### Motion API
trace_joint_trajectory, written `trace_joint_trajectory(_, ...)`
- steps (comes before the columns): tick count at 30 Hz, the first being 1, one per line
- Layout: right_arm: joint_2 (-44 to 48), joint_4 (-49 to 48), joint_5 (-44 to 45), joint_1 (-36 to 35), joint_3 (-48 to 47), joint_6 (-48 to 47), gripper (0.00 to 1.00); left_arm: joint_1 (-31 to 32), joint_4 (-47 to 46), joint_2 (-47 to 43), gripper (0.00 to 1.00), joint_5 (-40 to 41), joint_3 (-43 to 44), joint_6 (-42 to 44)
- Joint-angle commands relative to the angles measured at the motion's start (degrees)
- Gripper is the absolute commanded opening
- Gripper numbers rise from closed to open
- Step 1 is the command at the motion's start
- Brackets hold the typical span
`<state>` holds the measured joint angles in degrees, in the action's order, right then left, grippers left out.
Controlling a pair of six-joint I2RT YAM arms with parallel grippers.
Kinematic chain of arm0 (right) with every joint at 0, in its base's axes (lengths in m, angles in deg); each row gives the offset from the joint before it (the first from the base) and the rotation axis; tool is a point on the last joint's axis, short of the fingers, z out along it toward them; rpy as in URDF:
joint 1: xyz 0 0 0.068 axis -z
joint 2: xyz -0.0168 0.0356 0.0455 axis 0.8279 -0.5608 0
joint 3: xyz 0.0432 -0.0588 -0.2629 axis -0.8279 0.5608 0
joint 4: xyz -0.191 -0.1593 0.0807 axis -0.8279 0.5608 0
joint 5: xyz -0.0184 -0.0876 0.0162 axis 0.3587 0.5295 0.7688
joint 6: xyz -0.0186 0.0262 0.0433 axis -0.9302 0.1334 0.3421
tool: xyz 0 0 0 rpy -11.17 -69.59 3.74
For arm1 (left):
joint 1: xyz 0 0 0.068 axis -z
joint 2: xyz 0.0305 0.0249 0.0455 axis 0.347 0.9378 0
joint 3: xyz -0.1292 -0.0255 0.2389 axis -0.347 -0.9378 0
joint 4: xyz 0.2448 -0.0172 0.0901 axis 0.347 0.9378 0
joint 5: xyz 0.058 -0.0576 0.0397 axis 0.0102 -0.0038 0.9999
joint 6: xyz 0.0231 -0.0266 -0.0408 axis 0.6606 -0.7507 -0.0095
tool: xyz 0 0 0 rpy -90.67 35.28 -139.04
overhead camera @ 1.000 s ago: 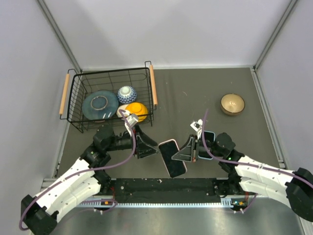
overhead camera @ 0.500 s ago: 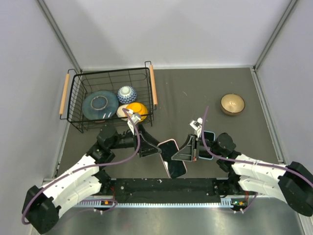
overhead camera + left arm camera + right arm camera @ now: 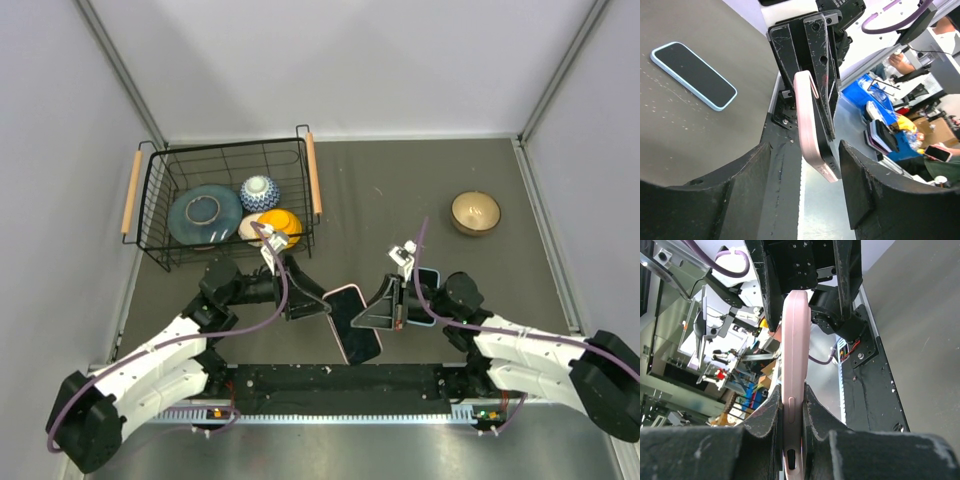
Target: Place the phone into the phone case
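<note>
The pink phone case [image 3: 347, 293] is held tilted, face up, above the table's near edge, between my two grippers. A glossy black face [image 3: 356, 327] fills its rim and looks like the phone's screen; no teal shows. My right gripper [image 3: 386, 308] is shut on the case's right long edge. In the right wrist view its fingers [image 3: 765, 415] pinch the pink edge [image 3: 794, 355]. My left gripper [image 3: 316, 303] is open at the case's left side. In the left wrist view the case [image 3: 807, 120] hangs between the spread fingers [image 3: 756, 165] without touching them.
A black-faced slab with a light blue rim [image 3: 428, 278] lies on the table under my right arm, and shows in the left wrist view [image 3: 694, 75]. A wire basket [image 3: 150, 200] with bowls and a plate stands at the back left. A gold bowl [image 3: 476, 211] sits at the right.
My left gripper has shifted a little right toward the case's left edge. The right gripper and the case have barely moved.
</note>
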<state>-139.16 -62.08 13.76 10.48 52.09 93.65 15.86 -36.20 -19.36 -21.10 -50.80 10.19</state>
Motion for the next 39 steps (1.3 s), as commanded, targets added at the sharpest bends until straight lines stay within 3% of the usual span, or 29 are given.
trace_joint_trajectory(1,-2.29,-8.62,-0.05,-0.91,-0.62,0.61,0.10,0.49,-12.80,3.23,0.56,-2.14,-2.03,-7.35)
trace_joint_trajectory(4,-3.35,-9.68,1.27,-0.91,0.08,0.87,0.14,1.01,-12.91,5.52,0.36,-2.84,-2.12,-7.37)
trace_joint_trajectory(5,-3.70,-10.47,1.88,-1.00,0.43,1.13,0.20,1.10,-11.60,6.05,0.17,-3.02,-1.86,-7.02)
trace_joint_trajectory(7,-3.88,-10.30,2.50,-1.00,0.61,0.87,0.28,1.10,-8.27,6.23,0.00,-1.54,-1.42,-4.65)
trace_joint_trajectory(8,-3.79,-9.25,3.03,-1.00,0.61,0.44,0.37,1.02,-1.37,6.14,0.00,-0.13,-0.02,-3.25)
trace_joint_trajectory(10,-3.62,-7.76,3.64,-1.00,0.44,-0.27,0.45,1.10,5.09,5.18,0.00,1.98,1.65,1.06)
trace_joint_trajectory(12,-2.83,-5.64,4.78,-1.09,0.17,-1.15,0.44,1.02,10.79,4.13,0.00,4.62,3.06,3.00)
trace_joint_trajectory(15,-1.78,-3.98,6.63,-1.00,0.17,-1.68,0.23,1.10,14.06,3.59,0.00,5.51,4.65,3.45)
trace_joint_trajectory(16,-1.51,-3.45,7.07,-1.00,0.09,-1.77,0.08,1.10,13.90,3.59,0.00,5.33,5.00,3.45)
trace_joint_trajectory(17,-1.25,-2.92,8.12,-1.09,0.00,-1.94,0.03,1.10,13.03,3.50,0.00,4.81,5.09,2.92)
trace_joint_trajectory(20,-0.28,-3.35,10.75,-1.00,0.08,-0.54,0.00,1.10,7.68,3.50,0.42,2.70,3.95,-0.50)
trace_joint_trajectory(22,-0.10,-5.28,11.64,-1.00,-0.09,0.51,0.00,1.10,1.99,3.59,0.57,1.82,2.72,-3.40)
trace_joint_trajectory(26,-0.98,-6.08,11.82,-1.00,-1.93,2.01,0.00,1.80,-7.34,5.51,0.58,1.55,-1.76,-8.67)
trace_joint_trajectory(33,-1.95,-8.80,16.56,-0.91,-1.85,3.42,0.00,9.00,-12.37,10.53,0.54,4.36,-2.64,-10.44)
trace_joint_trajectory(39,-1.33,-13.36,22.62,0.06,1.14,6.93,0.00,9.80,-14.75,10.27,0.53,6.12,-5.19,-11.32)
